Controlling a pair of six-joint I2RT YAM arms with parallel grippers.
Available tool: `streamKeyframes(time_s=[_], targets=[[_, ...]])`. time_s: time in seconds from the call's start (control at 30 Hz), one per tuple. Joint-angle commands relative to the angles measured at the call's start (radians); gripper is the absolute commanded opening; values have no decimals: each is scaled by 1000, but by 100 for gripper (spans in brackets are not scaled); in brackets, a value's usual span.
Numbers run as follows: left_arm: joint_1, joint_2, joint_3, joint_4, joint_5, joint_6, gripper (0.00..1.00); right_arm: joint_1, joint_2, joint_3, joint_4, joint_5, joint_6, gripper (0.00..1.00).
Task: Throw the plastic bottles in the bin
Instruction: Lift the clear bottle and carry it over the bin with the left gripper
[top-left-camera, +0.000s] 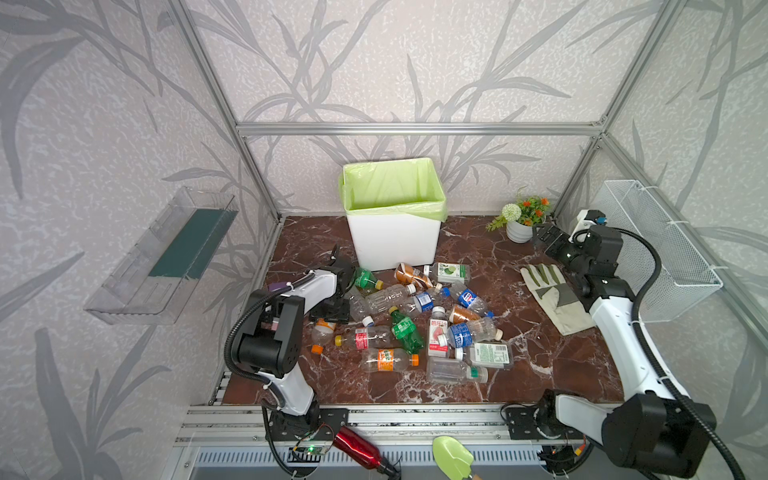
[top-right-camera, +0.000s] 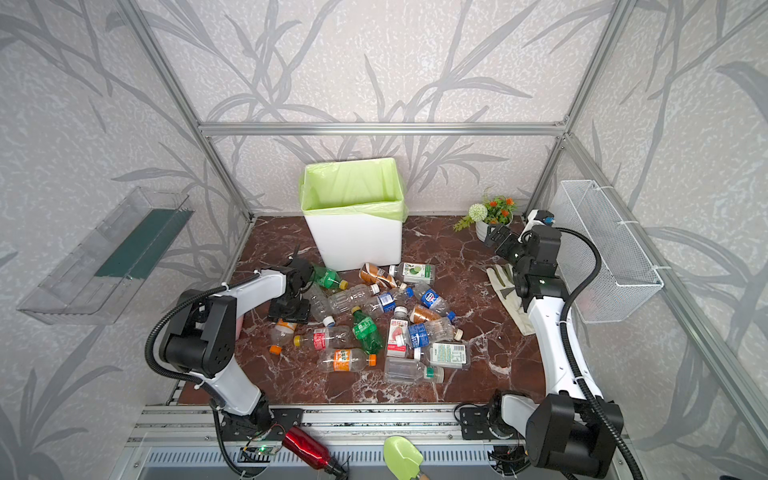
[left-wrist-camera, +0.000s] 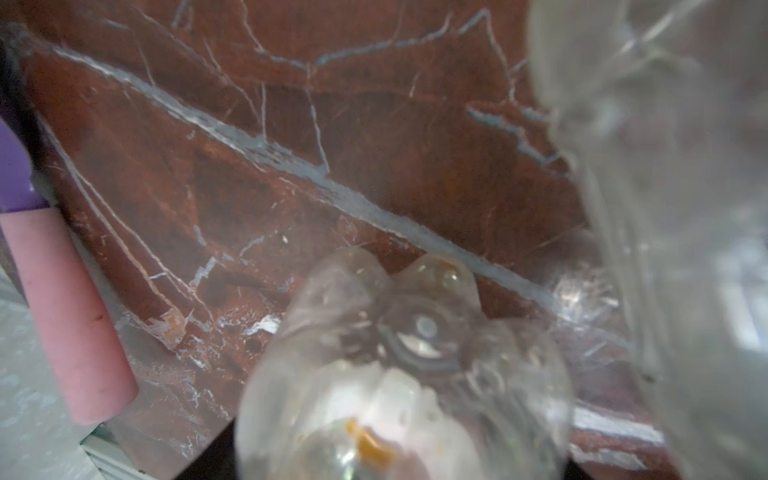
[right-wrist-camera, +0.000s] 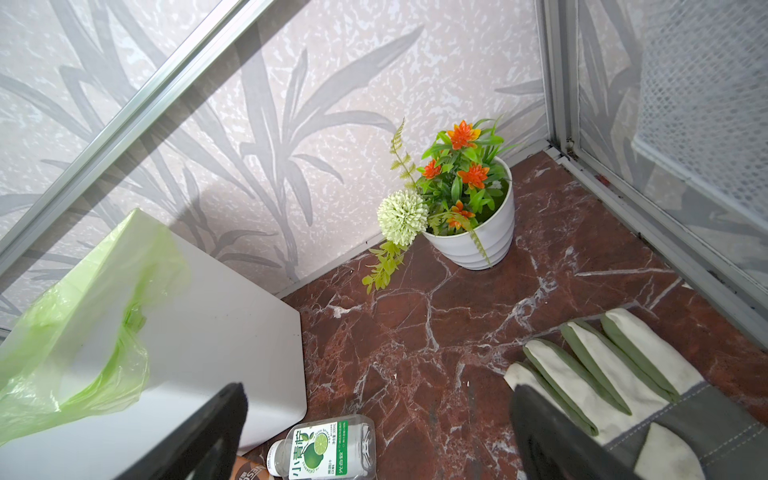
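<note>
Plastic bottles: heaped on surface just before bin; none seen inside liner (bottom hidden). Judgement: task barely begun, whole heap left. Left claw low at heap's edge, by orange-capped clear bottle; grip cannot be told. Right claw apart, empty, near glove.
</note>
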Motion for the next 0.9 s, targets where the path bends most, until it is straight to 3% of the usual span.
streamKeyframes(time_s=[0.0, 0.13, 0.47, 0.7, 0.87], targets=[[7, -20, 29, -12, -24, -3, 59, -5, -21, -22, 10, -16, -8, 99], [12, -89, 53, -44, -36, -9, 51, -6, -15, -74, 8, 17, -34, 99], [28, -397, 255, -95, -150, -26, 49, -9, 43, -138, 41, 11, -5, 99], [29, -565, 572, 326, -194, 181, 54, -10, 42, -147, 69, -1, -1, 99], [25, -542, 684, 721, -1, 206, 53, -11, 29, -166, 80, -5, 5, 99]])
